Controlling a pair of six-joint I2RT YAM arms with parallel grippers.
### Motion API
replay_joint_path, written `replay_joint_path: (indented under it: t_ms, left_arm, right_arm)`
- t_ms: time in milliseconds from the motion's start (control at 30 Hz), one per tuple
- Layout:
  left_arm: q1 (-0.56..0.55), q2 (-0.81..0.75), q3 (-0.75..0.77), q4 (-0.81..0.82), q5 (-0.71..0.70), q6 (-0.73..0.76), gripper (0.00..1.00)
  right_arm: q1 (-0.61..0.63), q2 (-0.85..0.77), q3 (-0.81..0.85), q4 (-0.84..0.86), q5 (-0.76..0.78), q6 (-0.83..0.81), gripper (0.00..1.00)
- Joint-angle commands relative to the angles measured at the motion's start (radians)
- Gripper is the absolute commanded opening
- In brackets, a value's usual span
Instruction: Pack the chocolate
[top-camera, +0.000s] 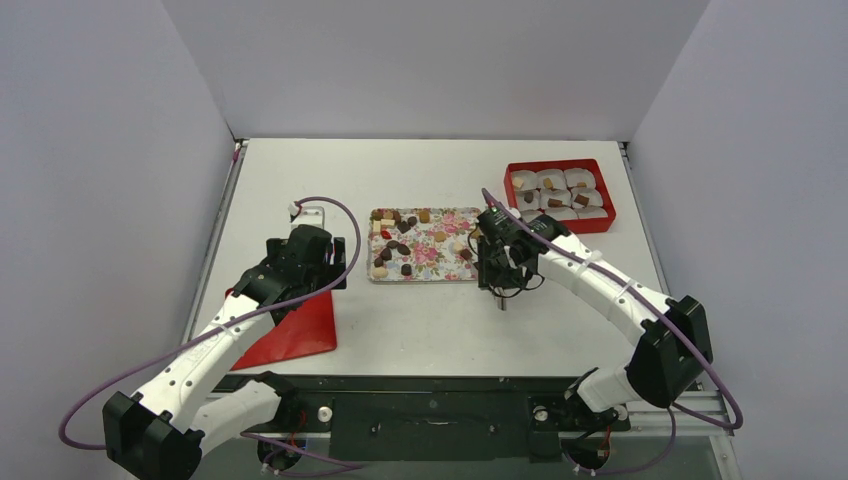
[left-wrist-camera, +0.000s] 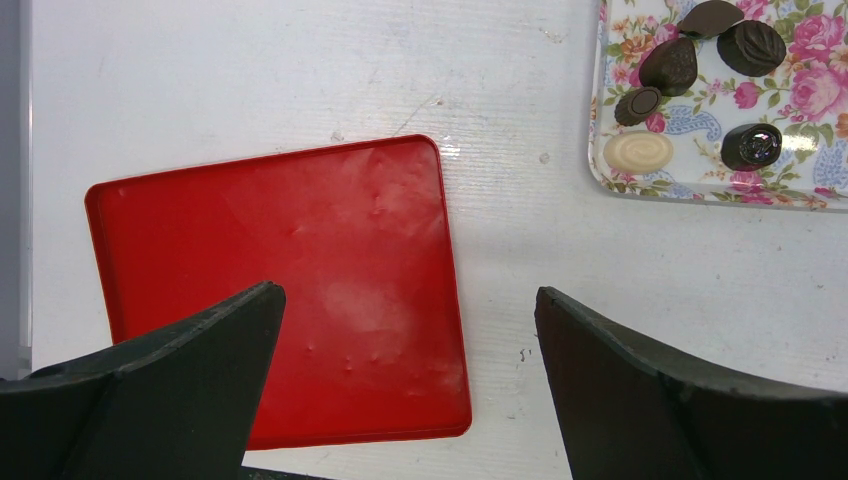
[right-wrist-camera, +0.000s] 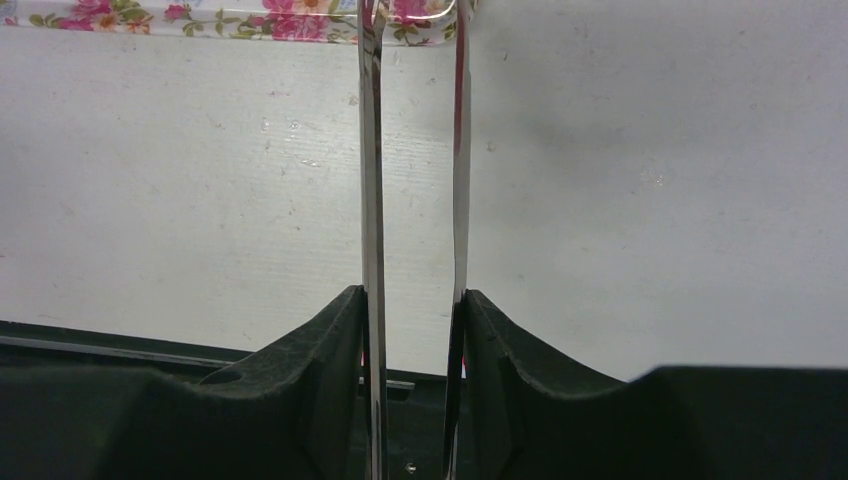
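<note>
my right gripper (right-wrist-camera: 410, 300) clamps steel tweezers (right-wrist-camera: 372, 150), tips toward the flowered tray (right-wrist-camera: 200, 22) at 12 o'clock where the chocolate (left-wrist-camera: 668, 62) lies, i judge for dainty picking; left gripper (left-wrist-camera: 405, 300) hangs agape over the red lid (left-wrist-camera: 300, 250).

no readable text, no labels, no numbers (only floral print)

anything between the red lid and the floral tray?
Nothing. Only bare white table separates the red lid from the floral tray, clearest in the left wrist view.
</note>
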Motion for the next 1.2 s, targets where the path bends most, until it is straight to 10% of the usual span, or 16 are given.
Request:
replay_joint_path:
  t_ms: [0,1167]
  left_arm:
    - [0.005,-0.015,0.014,0.028,-0.018,0.008,0.96]
    - [0.014,0.002,0.014,0.031,-0.015,0.01,0.97]
  right_arm:
    - [0.007,0.019,0.03,0.018,-0.015,-0.011,0.35]
    - [-0.021,0.051,0.21,-0.01,0.005,-0.029,0.26]
